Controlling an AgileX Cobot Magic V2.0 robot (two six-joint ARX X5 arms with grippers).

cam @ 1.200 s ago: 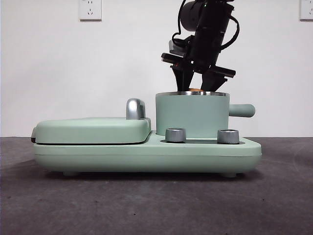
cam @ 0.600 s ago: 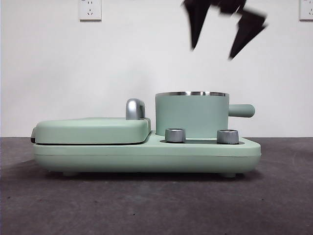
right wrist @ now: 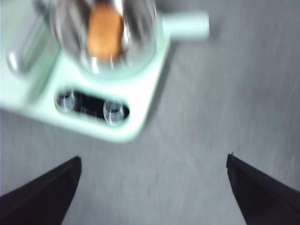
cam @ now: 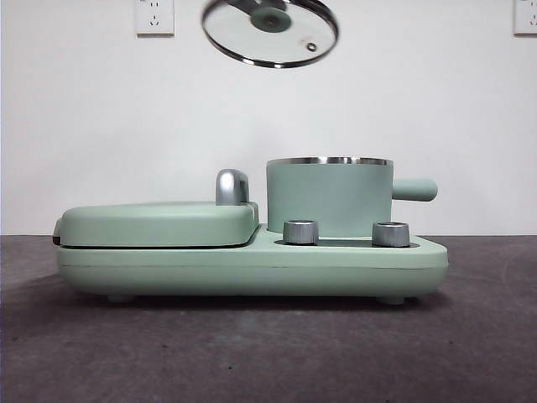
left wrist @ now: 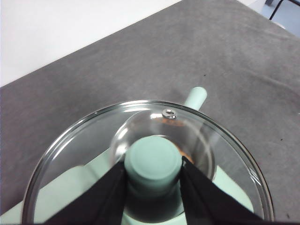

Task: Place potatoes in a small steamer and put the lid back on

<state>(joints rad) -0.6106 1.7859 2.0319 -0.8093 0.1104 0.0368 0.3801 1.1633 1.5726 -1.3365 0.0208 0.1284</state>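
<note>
Left tool (left wrist: 153,174) clamps the lid (left wrist: 93,140) knob; right tool (right wrist: 152,161), blurred, seemingly spread wide.

The right wrist view smears the potato (right wrist: 105,29), seemingly inside the steamer (right wrist: 110,37).

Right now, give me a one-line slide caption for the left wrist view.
Left claw grips the glass lid by its mint-green knob, held above the small steamer.

Clear glass lid (cam: 270,32) w/ shiny steel rim; matt mint steamer (cam: 329,201); rough grey tabletop (cam: 252,353).
</note>
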